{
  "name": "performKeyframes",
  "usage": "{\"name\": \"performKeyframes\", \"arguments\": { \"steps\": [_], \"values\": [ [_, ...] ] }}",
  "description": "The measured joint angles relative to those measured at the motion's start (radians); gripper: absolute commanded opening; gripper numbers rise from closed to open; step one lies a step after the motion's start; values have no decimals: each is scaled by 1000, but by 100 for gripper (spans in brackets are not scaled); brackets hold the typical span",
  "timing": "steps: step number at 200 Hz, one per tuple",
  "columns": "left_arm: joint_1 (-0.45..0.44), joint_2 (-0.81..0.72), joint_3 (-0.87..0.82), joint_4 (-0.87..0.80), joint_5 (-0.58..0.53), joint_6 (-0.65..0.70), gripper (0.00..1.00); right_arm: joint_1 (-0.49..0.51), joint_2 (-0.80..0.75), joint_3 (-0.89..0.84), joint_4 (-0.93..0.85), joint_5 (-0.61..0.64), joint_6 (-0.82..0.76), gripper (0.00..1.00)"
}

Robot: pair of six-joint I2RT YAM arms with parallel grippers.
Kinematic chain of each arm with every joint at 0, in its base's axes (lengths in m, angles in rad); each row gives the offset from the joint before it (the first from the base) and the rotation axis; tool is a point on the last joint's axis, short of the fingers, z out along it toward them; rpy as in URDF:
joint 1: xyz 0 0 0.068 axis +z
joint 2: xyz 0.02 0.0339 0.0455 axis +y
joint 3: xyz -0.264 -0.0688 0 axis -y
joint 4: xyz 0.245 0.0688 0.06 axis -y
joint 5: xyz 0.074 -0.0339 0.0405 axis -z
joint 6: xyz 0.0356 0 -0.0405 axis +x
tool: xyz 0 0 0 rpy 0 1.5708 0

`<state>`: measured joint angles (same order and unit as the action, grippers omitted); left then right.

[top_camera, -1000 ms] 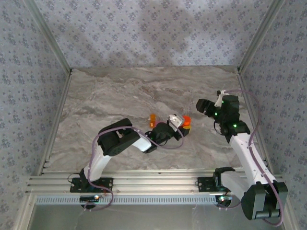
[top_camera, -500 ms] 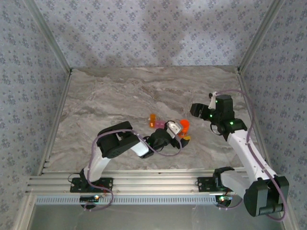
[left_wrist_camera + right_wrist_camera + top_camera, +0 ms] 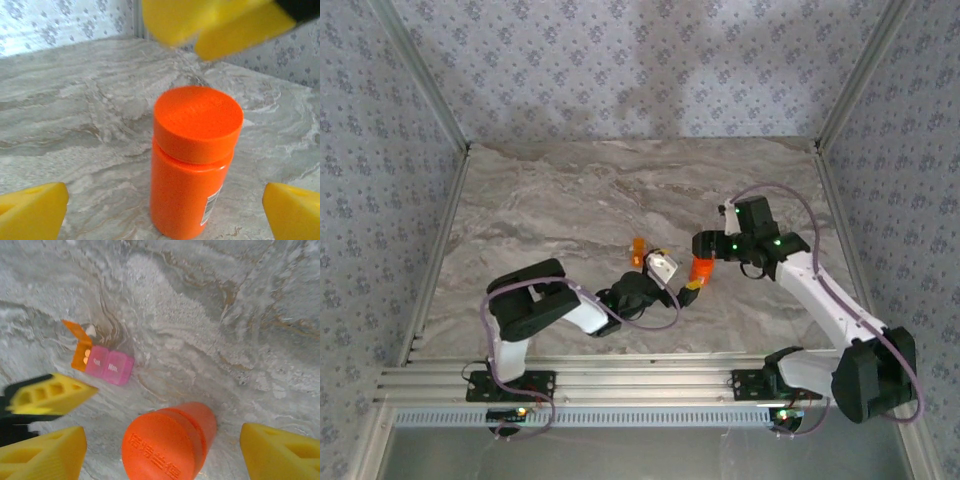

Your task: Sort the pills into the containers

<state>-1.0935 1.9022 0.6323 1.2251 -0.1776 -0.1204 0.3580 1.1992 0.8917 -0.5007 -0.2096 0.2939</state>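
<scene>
The orange bottle [image 3: 192, 165] stands upright on the marble table [image 3: 570, 200], its cap on, with a white label low on its side. Both grippers are gathered around it.

The left gripper [image 3: 688, 284] reaches in low from the near side. Its jaws are spread wide, and in the left wrist view its yellow fingers [image 3: 30, 212] sit at the two bottom corners with bare table between each of them and the bottle, so it grips nothing.

The right gripper [image 3: 702, 248] hangs just above the bottle, coming in from the right. Its jaws are also apart: in the right wrist view one of its yellow fingers [image 3: 277, 450] is on each side of the cap, with a gap on both sides. Neither finger touches the bottle. One of the left gripper's fingers also shows at the left edge of that view.

The containers [image 3: 102, 361] lie flat on the table, apart from the bottle and clear of both grippers (from overhead they are to the left of the bottle, just beyond the left wrist). The orange compartment has its lid tipped open, and the pink part joined to it is closed. What lies inside the orange one is too small to tell.
</scene>
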Motion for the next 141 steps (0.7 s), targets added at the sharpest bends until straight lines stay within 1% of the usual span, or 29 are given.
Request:
{"name": "performKeyframes", "arguments": {
  "steps": [46,82,141],
  "values": [
    [0,-110,-69,5,-65,8,99,66,90,51,-53,73,-34,83],
    [0,-180,-109,2,-111,31,99,85,148,61,-79,114,-49,83],
    [0,-197,-119,-24,-150,52,99,95,219,61,-83,127,-60,76]
  ]
}}
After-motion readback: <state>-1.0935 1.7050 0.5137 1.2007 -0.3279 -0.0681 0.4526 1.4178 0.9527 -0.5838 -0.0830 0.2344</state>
